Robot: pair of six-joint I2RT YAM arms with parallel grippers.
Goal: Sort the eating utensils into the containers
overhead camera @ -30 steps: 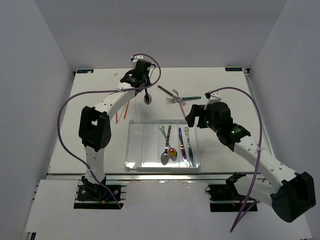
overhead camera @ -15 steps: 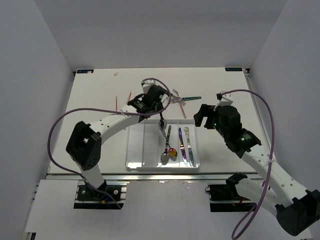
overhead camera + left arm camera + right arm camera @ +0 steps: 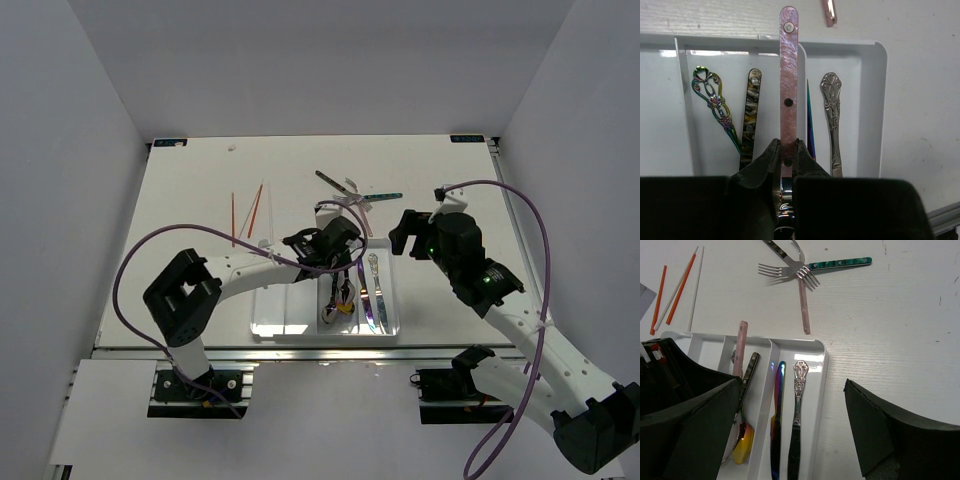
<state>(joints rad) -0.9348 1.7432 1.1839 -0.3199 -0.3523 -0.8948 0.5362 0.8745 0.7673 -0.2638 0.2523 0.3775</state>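
Left claw (image 3: 786,148) pinches pink-handled utensil (image 3: 788,75), aligned over spoon compartment (image 3: 740,60) of tray (image 3: 880,100) for release. Right claw (image 3: 790,407) hangs wide open, empty.

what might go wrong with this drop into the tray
1. The left gripper holds the pink-handled piece almost directly over the divider. On release it may straddle that wall or slip in beside the knives.
2. Two handles already lie in the neighbouring compartment, so the piece may land across them and rest tilted.
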